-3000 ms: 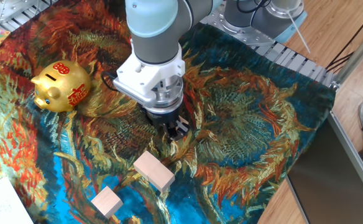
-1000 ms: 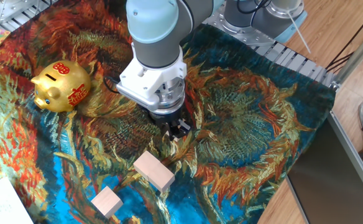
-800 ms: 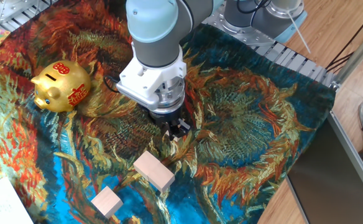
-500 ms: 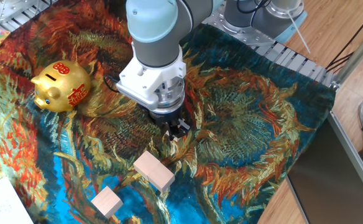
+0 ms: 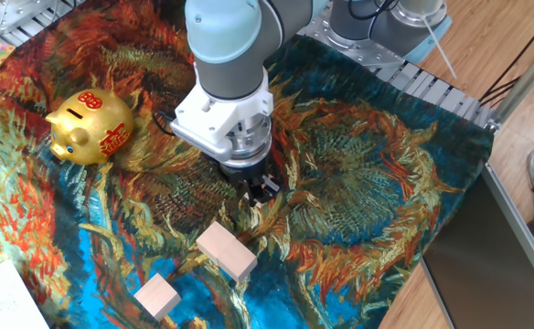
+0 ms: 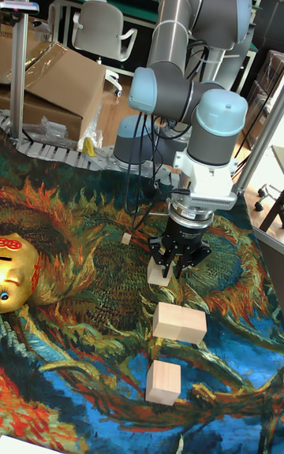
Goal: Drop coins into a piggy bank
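The gold piggy bank [image 5: 91,126] with red markings stands at the left of the painted cloth; in the tall fixed view the piggy bank [image 6: 14,273] sits at the left edge. My gripper [image 5: 264,190] points down at the cloth's middle, fingertips several centimetres above the fabric, well to the right of the bank. From the tall fixed view, the gripper [image 6: 180,268] hangs beside a small pale block [image 6: 160,273]. The dark fingers sit close together, and I cannot make out the gap between them. No coins are discernible on the busy pattern.
Two pale wooden blocks [image 5: 226,251] [image 5: 157,297] lie in front of the gripper, also visible as blocks [image 6: 179,322] [image 6: 163,381]. A tiny wooden piece [image 6: 126,239] lies behind. White paper [image 5: 2,302] sits at the front left. A dark panel [image 5: 473,247] borders the cloth on the right.
Three seconds ago the gripper stood slightly further left; it has shifted a little to the right. Over the last second nothing visibly moved.
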Robot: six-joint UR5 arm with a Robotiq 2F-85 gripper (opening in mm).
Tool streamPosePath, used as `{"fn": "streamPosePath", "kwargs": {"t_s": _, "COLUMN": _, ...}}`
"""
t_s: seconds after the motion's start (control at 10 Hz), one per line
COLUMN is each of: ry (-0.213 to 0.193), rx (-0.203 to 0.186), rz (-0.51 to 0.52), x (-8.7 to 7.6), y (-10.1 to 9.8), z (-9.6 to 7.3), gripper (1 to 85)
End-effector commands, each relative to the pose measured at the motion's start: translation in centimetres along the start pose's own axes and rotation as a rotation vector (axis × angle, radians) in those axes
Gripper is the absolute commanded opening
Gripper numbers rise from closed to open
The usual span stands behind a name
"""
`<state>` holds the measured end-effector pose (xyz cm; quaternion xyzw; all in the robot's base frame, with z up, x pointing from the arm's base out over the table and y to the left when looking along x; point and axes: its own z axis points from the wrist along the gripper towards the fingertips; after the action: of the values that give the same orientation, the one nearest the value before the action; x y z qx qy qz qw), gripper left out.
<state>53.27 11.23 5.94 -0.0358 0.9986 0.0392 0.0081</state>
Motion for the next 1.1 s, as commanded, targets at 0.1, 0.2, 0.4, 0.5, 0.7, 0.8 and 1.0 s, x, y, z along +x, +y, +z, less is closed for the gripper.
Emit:
{"fn": "streamPosePath", "kwargs": {"t_s": 0.1, "ry": -0.004, "rx": -0.017, "rz": 0.009, "x": 0.17, "y": 0.13, "z": -0.14, "gripper": 29.7}}
{"fn": "streamPosePath", "kwargs": {"t_s": 0.2, "ry": -0.004, "rx": -0.018, "rz": 0.007, "x": 0.2, "y": 0.14, "z": -0.11, "gripper": 29.7}}
{"fn": "streamPosePath", "kwargs": {"t_s": 0.4, "ry": -0.005, "rx": -0.018, "rz": 0.007, "x": 0.17, "y": 0.2, "z": -0.06, "gripper": 29.7}}
{"fn": "streamPosePath", "kwargs": {"t_s": 0.5, "ry": -0.005, "rx": -0.018, "rz": 0.007, "x": 0.19, "y": 0.19, "z": -0.04, "gripper": 29.7}}
{"fn": "streamPosePath", "kwargs": {"t_s": 0.7, "ry": -0.007, "rx": -0.018, "rz": 0.003, "x": 0.21, "y": 0.18, "z": 0.01, "gripper": 29.3}}
{"fn": "streamPosePath", "kwargs": {"t_s": 0.8, "ry": -0.007, "rx": -0.018, "rz": 0.003, "x": 0.22, "y": 0.17, "z": 0.01, "gripper": 29.3}}
{"fn": "streamPosePath", "kwargs": {"t_s": 1.0, "ry": -0.007, "rx": -0.02, "rz": 0.003, "x": 0.23, "y": 0.23, "z": 0.0, "gripper": 29.3}}
